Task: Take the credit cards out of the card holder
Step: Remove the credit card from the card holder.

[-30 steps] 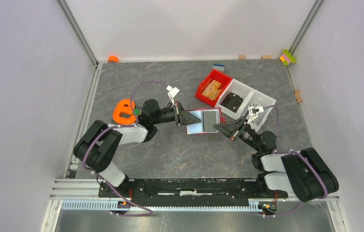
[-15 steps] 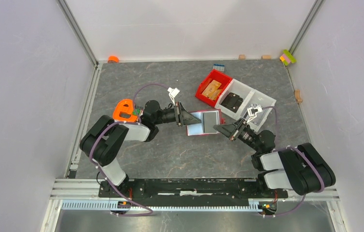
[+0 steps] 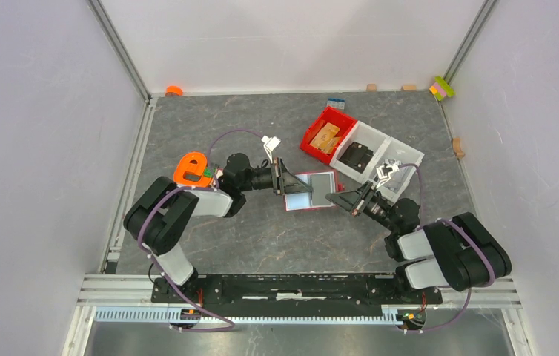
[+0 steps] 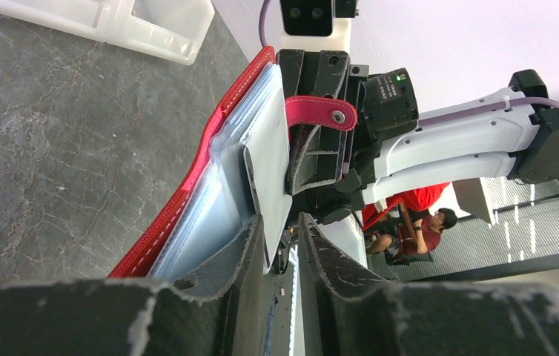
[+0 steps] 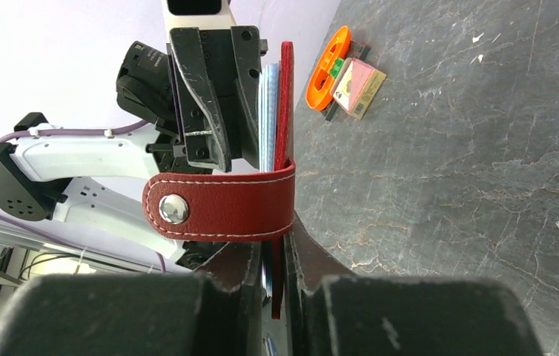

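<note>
Eased apart since a second ago, left gripper (image 4: pixel 279 220) straddles a pale blue plastic credit card (image 4: pixel 269 163) with a narrow gap, while right gripper (image 5: pixel 275 252) pinches the dark red folding leather card holder (image 5: pixel 221 208) containing it.

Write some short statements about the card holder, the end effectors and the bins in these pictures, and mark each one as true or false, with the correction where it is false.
1. The right end effector clamps an edge of the card holder. True.
2. The card holder is folded shut. False: it is open, and the credit cards show inside.
3. The red bin holds tan wooden pieces. True.
4. The holder's strap is snapped closed. False: it hangs free.
5. In the overhead view, the white bin stands left of the red bin. False: it is on the right.
</note>
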You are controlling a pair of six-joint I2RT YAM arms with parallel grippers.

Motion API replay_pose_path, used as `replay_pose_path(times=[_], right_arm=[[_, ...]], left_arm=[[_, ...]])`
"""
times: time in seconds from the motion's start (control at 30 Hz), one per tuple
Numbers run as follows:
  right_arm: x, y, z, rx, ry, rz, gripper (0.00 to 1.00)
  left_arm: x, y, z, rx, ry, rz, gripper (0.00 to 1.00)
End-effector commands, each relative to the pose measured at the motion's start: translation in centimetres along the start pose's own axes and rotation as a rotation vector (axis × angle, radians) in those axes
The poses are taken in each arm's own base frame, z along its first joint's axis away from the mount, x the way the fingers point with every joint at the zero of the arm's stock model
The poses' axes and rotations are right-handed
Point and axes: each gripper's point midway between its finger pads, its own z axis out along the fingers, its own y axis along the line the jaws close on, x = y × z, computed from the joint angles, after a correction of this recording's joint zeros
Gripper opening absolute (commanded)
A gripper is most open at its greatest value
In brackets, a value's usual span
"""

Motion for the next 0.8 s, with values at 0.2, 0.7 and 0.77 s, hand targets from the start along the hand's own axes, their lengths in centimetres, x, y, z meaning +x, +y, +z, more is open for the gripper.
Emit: replay_pose_path(times=[0.2, 0.7, 0.77], right_arm=[[-1.7, 6.5, 0.2, -0.268, -0.062, -0.201, 0.0], [-1.7, 6.1, 0.2, -0.249, -0.064, -0.214, 0.0], [-1.7, 6.1, 0.2, -0.253, -0.064, -0.206, 0.0]], left_arm=[[-0.5, -0.1, 0.6, -0.019, 0.008, 0.063, 0.43], [-0.5, -0.8, 0.8, 0.029, 0.01, 0.053, 0.36], [-0.4, -1.7, 0.8, 0.084, 0.015, 0.051, 0.32]])
